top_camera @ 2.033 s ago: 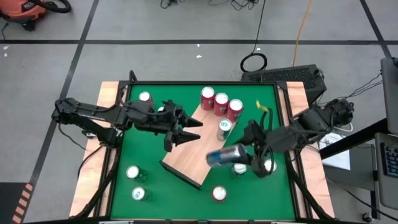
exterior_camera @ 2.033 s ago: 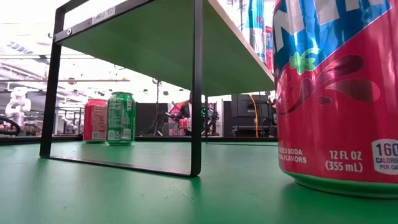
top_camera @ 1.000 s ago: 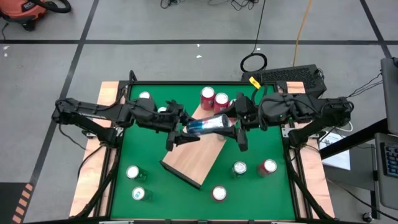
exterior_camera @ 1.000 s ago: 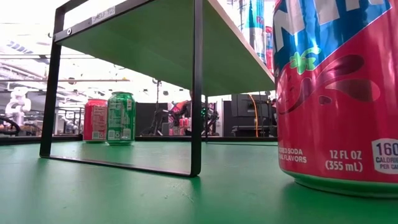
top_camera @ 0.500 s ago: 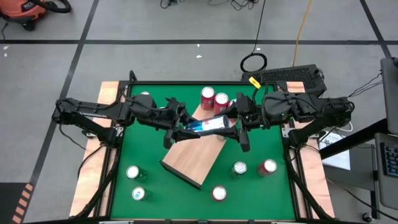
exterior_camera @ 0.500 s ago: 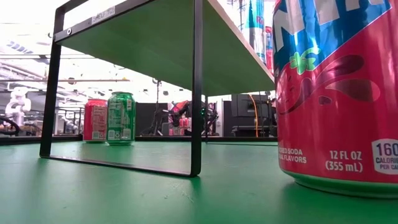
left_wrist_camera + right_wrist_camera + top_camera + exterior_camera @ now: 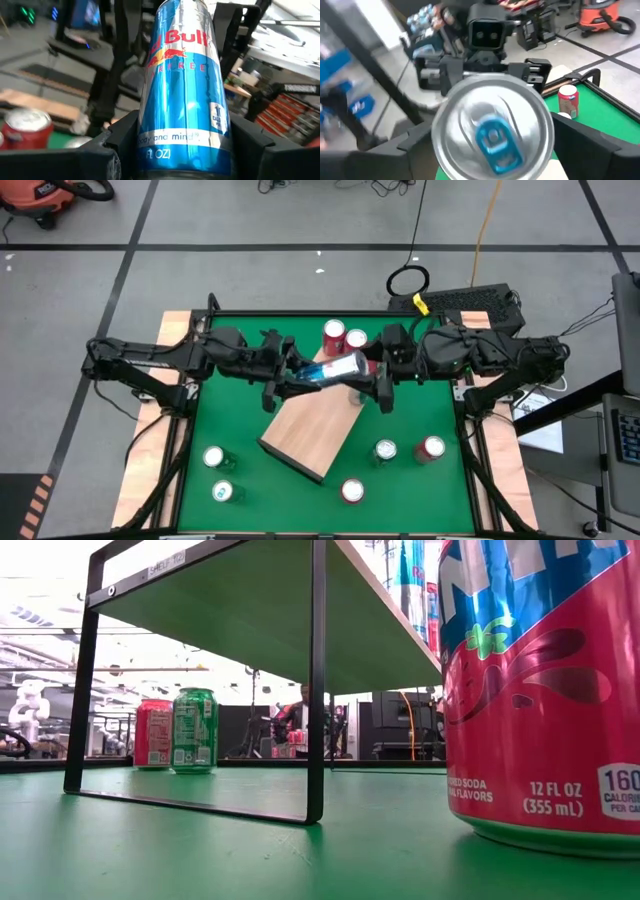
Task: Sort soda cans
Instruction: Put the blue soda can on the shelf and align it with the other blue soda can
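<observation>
A blue can lies level above the wooden board, clamped by the left gripper; the right gripper fingers stand apart around its top; its far end is hidden.

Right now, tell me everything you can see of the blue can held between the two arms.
The blue can is a slim, shiny metallic cylinder with red lettering and a silver top carrying a blue pull tab. It lies on its side in the air above the wooden board. The left gripper clasps its body near one end. The right gripper stands at its tabbed end, fingers spread on both sides of it.
</observation>
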Robot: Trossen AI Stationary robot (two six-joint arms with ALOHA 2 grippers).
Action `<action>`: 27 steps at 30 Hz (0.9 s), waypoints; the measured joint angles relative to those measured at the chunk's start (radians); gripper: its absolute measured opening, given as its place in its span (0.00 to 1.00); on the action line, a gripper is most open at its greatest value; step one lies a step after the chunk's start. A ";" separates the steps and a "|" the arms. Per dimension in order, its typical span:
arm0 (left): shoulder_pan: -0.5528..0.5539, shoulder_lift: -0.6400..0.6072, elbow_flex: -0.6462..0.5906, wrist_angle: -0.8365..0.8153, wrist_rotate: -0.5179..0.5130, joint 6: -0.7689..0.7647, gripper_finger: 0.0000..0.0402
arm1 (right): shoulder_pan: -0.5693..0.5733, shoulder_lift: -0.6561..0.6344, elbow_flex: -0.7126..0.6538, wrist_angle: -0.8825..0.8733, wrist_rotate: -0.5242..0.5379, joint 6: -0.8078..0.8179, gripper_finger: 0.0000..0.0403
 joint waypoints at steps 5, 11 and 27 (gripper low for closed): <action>-0.003 -0.018 0.000 0.107 -0.121 0.107 0.54 | 0.000 0.001 -0.001 0.079 0.067 0.039 0.83; -0.003 -0.032 0.002 0.216 -0.324 0.263 0.54 | -0.008 0.001 -0.002 0.212 0.141 0.041 0.83; -0.057 -0.030 0.002 0.244 -0.689 0.511 0.54 | -0.110 0.090 -0.002 0.408 0.160 0.121 0.83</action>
